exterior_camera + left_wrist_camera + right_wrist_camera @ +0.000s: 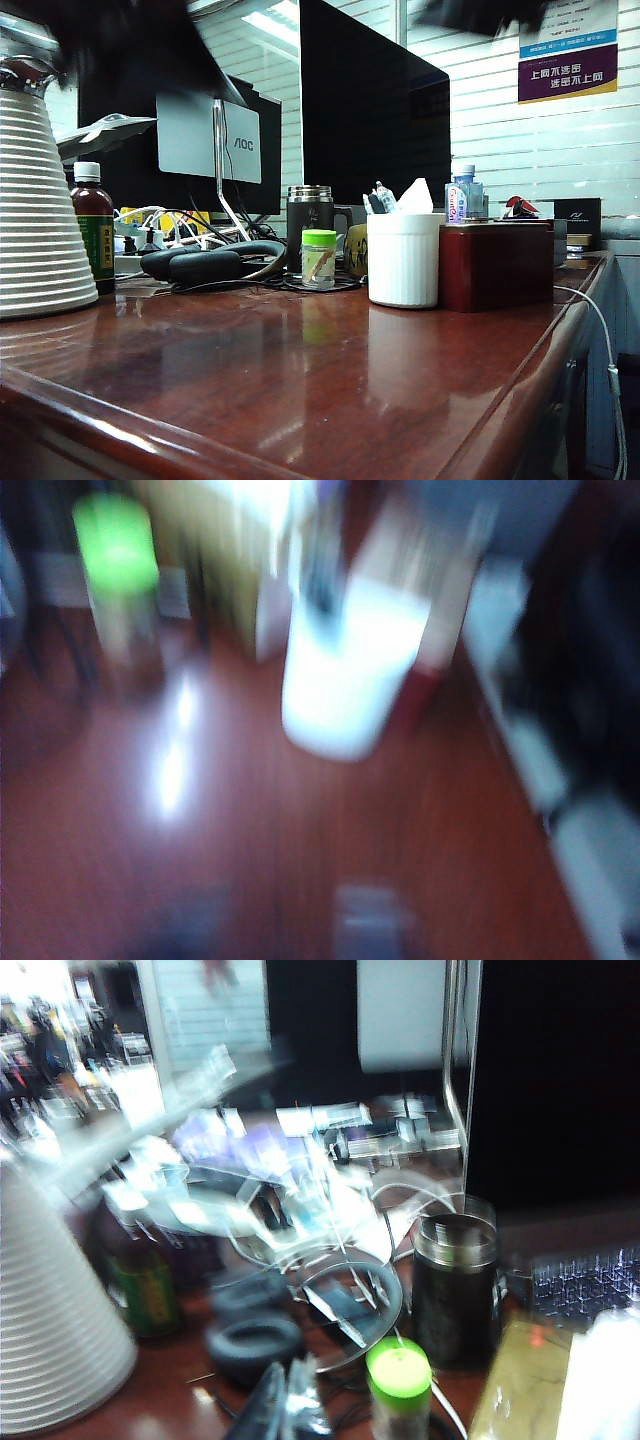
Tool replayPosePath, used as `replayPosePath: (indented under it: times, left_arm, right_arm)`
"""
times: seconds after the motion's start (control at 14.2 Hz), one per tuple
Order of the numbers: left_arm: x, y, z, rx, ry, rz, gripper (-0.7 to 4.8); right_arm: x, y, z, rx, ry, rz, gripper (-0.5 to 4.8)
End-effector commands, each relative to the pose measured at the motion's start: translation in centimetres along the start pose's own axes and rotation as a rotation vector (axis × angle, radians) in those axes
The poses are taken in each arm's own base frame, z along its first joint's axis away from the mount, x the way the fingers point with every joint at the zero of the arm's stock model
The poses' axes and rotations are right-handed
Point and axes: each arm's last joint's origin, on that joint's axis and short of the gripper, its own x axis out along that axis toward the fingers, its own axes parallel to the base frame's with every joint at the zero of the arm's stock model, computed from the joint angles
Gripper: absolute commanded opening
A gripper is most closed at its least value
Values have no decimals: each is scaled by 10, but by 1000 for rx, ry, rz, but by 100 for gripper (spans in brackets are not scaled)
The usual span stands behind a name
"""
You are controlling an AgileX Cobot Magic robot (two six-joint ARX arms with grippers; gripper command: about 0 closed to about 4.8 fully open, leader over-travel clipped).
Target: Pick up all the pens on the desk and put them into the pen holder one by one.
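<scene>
Squinting at the left claw [280,930]: just two smeared dark blobs above the counter [200,830], facing the white pen holder [340,670]. Can't tell how wide it gapes or whether it grips anything. Right claw [285,1405] is equally mushy, near the green-capped jar [398,1385], same verdict. In the exterior view both arms are dark blurs up top, and dark tips poke from the holder.

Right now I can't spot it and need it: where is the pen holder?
Exterior view: the pen holder stands right of centre, between the green-capped jar and red box.
</scene>
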Motion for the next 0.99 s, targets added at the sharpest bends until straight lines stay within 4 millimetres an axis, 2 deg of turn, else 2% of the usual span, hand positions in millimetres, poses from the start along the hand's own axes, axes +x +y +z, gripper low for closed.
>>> replayPosePath:
  times: [0.07, 0.14, 0.21, 0.28, 0.35, 0.49, 0.56, 0.71, 0.85, 0.99]
  left_arm:
    - [-41, -10, 19, 32, -114, -5, -6]
    - [-59, -14, 21, 38, -139, -5, -6]
    - [-96, -22, 20, 44, -163, -2, -6]
    - [-120, -27, 15, 58, -166, 17, -6]
    - [-168, -36, 1, 99, -213, 76, -6]
    - [-208, -43, -15, 108, -299, 120, -6]
    - [-223, -46, -26, 111, -324, 120, -6]
    - [-228, -47, -42, 61, -322, 116, -6]
    - [-211, -43, -60, -18, -288, 103, -6]
    - [-179, -37, -76, -115, -313, 52, -6]
  right_arm:
    - [-44, 20, 29, 11, 104, -33, -6]
    - [-62, 28, 40, -10, 113, -37, -6]
    - [-104, 46, 59, -59, 123, -96, -6]
    - [-130, 56, 68, -78, 119, -126, -6]
    - [-177, 74, 73, -106, 71, -155, -6]
    - [-220, 89, 57, -113, 49, -180, -6]
    - [-233, 93, 45, -112, 52, -181, -6]
    - [-243, 95, 26, -96, 36, -177, -6]
    - [-241, 91, -7, -43, 73, -172, -6]
    - [-231, 84, -43, 3, 47, -151, -6]
